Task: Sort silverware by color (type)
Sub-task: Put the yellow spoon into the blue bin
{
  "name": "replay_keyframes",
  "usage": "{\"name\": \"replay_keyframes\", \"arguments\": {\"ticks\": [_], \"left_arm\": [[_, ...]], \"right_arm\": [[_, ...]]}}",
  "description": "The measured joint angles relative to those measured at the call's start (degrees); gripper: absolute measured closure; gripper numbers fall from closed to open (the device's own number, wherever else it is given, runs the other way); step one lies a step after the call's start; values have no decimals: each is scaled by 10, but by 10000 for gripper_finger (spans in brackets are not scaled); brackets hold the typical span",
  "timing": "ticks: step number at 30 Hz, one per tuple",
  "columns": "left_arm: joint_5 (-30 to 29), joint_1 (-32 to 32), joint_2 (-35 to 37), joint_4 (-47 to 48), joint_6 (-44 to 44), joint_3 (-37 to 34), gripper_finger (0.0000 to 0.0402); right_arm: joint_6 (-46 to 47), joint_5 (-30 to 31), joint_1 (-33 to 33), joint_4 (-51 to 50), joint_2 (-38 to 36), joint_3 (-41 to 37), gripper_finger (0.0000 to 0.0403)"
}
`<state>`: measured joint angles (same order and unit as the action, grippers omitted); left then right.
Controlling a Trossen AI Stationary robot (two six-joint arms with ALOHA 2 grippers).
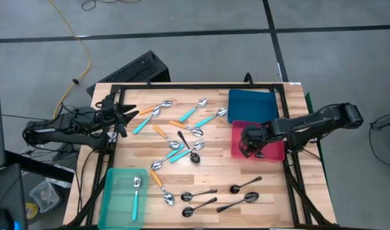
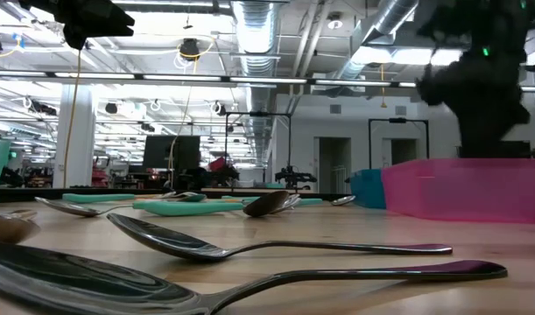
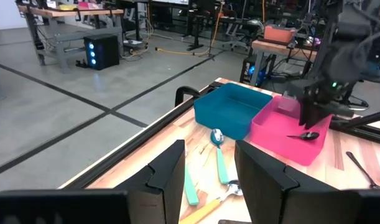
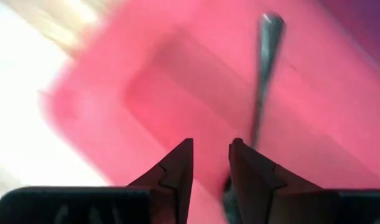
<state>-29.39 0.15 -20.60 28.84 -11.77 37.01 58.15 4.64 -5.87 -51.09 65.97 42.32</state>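
Silverware lies scattered on the wooden table: teal-handled spoons (image 1: 188,114), orange-handled spoons (image 1: 157,131) and dark spoons (image 1: 201,206) near the front edge. One dark spoon (image 4: 264,81) lies on the floor of the pink bin (image 1: 236,137). My right gripper (image 4: 211,155) hovers open above that bin, pointing steeply down, with nothing between its fingers. My left gripper (image 3: 208,174) stands open above the table's left edge, nothing between its fingers. A teal-handled spoon (image 1: 136,195) lies in the teal bin (image 1: 108,191).
A blue bin (image 1: 252,102) stands just behind the pink one at the far right. A black frame (image 1: 195,87) runs along the table's far and side edges. Bare wood (image 1: 214,169) shows between the spoon cluster and the dark spoons.
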Motion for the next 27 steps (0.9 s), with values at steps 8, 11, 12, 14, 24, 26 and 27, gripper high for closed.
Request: {"name": "replay_keyframes", "arguments": {"ticks": [8, 11, 12, 14, 24, 26, 27], "left_arm": [[0, 0, 0, 0, 0, 0, 278], [0, 0, 0, 0, 0, 0, 278], [0, 0, 0, 0, 0, 0, 278], [0, 0, 0, 0, 0, 0, 278], [-7, 0, 0, 0, 0, 0, 278], [-7, 0, 0, 0, 0, 0, 278], [-7, 0, 0, 0, 0, 0, 278]], "right_arm": [[-91, 0, -33, 74, -15, 80, 276], [-130, 0, -57, 148, -7, 88, 276], [-143, 0, -65, 175, -1, 88, 276], [-169, 0, -75, 235, 12, 89, 276], [-255, 2, -57, 368, 115, 89, 276], [-267, 2, -48, 369, 136, 89, 276], [-268, 1, -43, 367, 148, 92, 276]]}}
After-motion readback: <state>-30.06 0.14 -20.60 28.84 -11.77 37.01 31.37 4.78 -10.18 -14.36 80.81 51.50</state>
